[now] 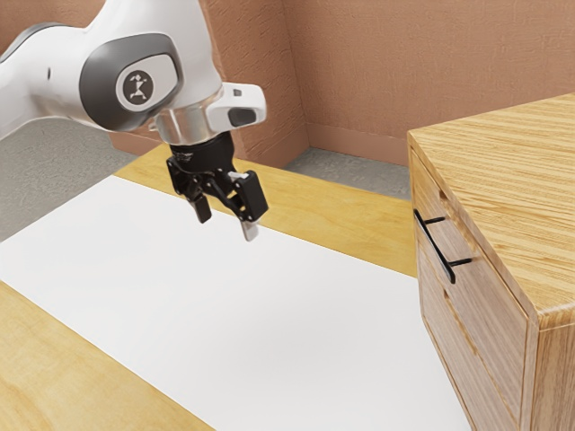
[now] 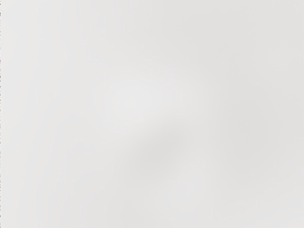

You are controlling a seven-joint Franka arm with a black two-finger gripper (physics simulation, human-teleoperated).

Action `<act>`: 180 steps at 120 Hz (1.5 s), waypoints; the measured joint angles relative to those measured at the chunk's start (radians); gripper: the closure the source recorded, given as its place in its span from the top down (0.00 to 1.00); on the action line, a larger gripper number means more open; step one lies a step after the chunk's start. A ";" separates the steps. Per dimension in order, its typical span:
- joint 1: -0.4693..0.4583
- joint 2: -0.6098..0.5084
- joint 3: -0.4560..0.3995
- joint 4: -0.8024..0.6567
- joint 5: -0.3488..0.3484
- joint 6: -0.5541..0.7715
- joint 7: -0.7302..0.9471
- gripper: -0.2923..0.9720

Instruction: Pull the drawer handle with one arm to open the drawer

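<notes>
The pincer [image 1: 226, 223] is hanging released and empty over the desk [image 1: 269, 341], well apart from the drawer handle [image 1: 436, 242] at the exterior view's right. Closing misaligned on that thin bar is risking a slip.

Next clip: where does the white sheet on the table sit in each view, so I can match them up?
Exterior view: the white sheet runs across the wooden table from the view's left to its lower right, below the open tool and left of the drawer handle.
Wrist view: the white sheet lies beneath the hand, with a faint grey shade on it.
Shared landmark: the white sheet itself, under the tool.
</notes>
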 joint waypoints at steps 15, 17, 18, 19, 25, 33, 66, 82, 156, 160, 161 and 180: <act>0.001 0.000 0.004 -0.001 -0.003 -0.001 -0.001 0.77; 0.001 0.000 0.005 -0.001 -0.004 -0.001 -0.001 0.77; 0.001 0.000 0.005 -0.001 -0.005 -0.001 -0.001 0.77; 0.001 0.000 0.005 -0.001 -0.005 -0.001 -0.001 0.77; -0.003 -0.002 0.012 -0.001 -0.014 -0.002 -0.001 0.77; -0.028 -0.009 0.042 0.006 -0.048 -0.010 -0.003 0.77; 0.171 -0.138 -0.060 0.101 -0.151 -0.076 -0.196 0.77; 0.121 -0.137 -0.074 0.098 -0.156 -0.094 -0.471 0.77; -0.149 -0.135 -0.102 -0.073 -0.113 0.116 -1.177 0.77; -0.171 -0.138 -0.102 -0.093 -0.110 0.155 -1.198 0.77; -0.175 -0.139 -0.101 -0.096 -0.109 0.164 -1.203 0.77; -0.183 -0.156 -0.092 -0.144 -0.104 0.299 -1.283 0.77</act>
